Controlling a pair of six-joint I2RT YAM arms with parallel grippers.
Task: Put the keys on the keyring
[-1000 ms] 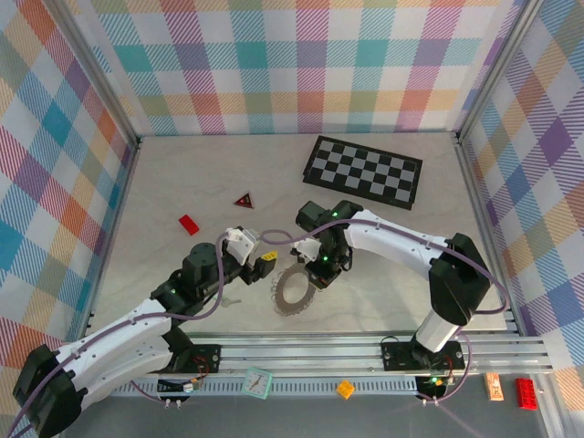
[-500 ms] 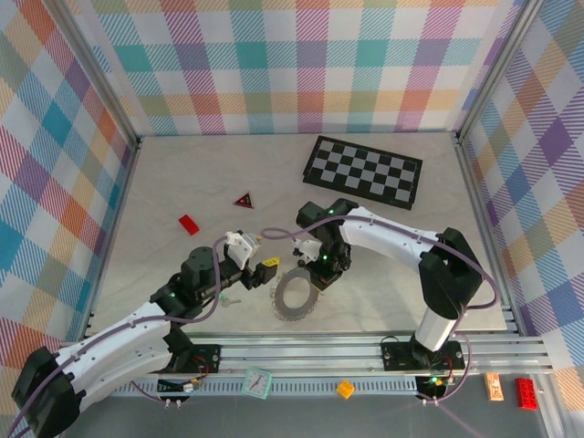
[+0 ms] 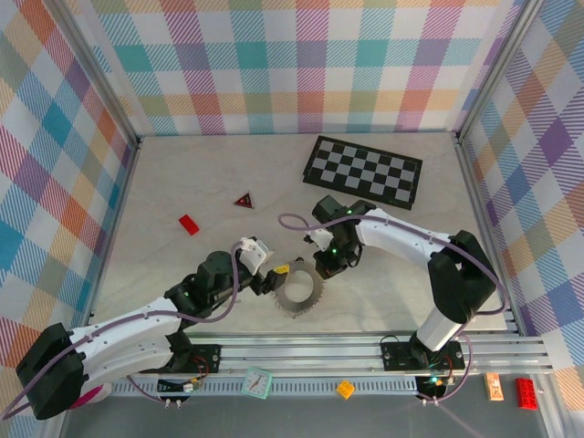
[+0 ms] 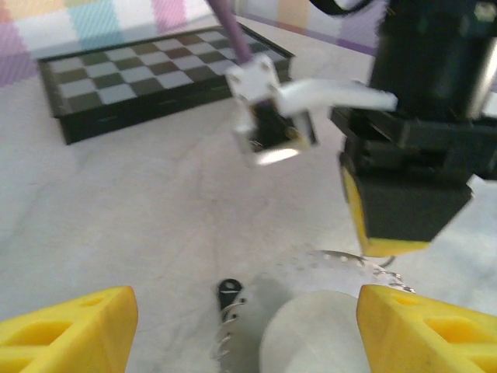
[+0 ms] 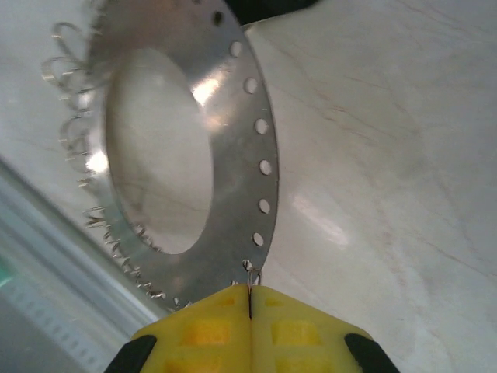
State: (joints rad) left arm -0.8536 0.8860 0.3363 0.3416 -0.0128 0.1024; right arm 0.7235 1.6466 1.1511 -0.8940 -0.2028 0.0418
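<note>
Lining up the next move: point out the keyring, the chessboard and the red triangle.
keyring (image 5: pixel 237 155), right wrist view, flat metal band beside the hole.
chessboard (image 3: pixel 363 172), top view, middle of the squares.
red triangle (image 3: pixel 243 200), top view, its centre.

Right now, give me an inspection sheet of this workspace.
Surface: pale marbled tabletop, nothing spilled.
Job's things: toothed keyring between the hands; small black clip loop at its rim; keys themselves too small to tell.
Clutter: chessboard, red triangle, red brick.
Hands: left hand open beside the keyring; right hand shut on a wire loop at its rim.
Cables: purple cable arcs over the right arm.
Surroundings: plaid walls.
</note>
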